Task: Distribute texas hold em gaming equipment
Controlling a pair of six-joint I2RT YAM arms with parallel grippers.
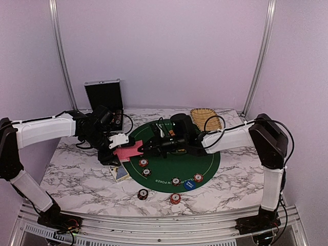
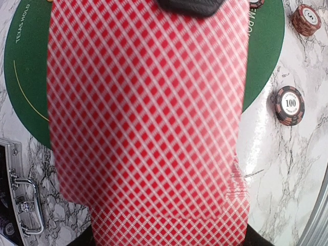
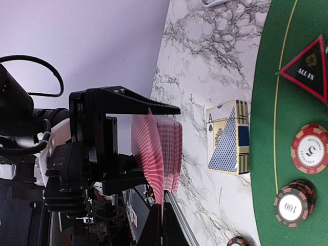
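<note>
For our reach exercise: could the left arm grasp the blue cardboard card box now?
Probably not: the left gripper is clamped on red-backed playing cards, though the box lies uncovered nearby.

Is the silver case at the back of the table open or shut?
Open: the silver case has its lid upright, black lining showing.

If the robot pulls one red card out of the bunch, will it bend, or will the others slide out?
Probably bendy: the cards look thin edge-on. Others may slip, though the bunch in the left gripper is stacked evenly. One card looks light, so a pinch by the right gripper on the top card should hold.
</note>
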